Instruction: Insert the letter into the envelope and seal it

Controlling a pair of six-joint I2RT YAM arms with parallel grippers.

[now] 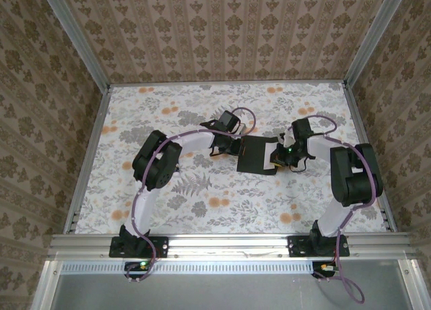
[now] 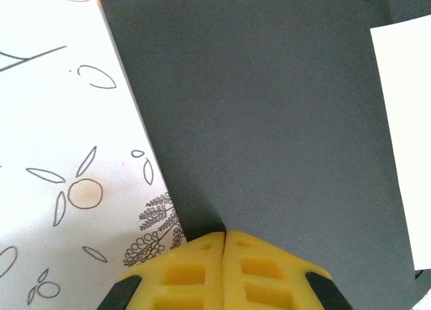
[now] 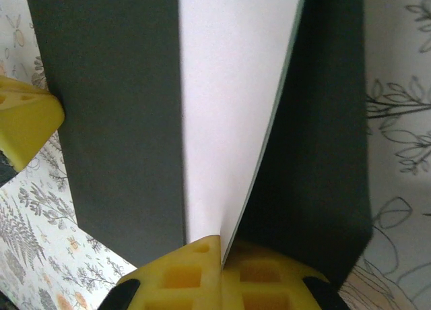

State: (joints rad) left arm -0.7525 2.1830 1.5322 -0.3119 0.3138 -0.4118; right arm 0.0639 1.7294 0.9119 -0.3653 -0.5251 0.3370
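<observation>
Black envelope (image 2: pixel 256 121) hides much of the white letter (image 3: pixel 229 108); left tool (image 2: pixel 224 236) pinches envelope, right tool (image 3: pixel 221 242) pinches letter.

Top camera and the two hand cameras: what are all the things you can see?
envelope: one, black, flat in the middle of the table.
letter: one, white with a thin green edge, lying over the envelope's right part.
tablecloth: one, white with grey leaves and orange flowers, covering the table.
walls: brown patterned paper, around three sides.
metal frame: silver rails, along the table's edges.
arms: two, black and white, bolted at the near edge.
left gripper: yellow fingers, shut on the envelope's edge.
right gripper: yellow fingers, shut on the letter.
</observation>
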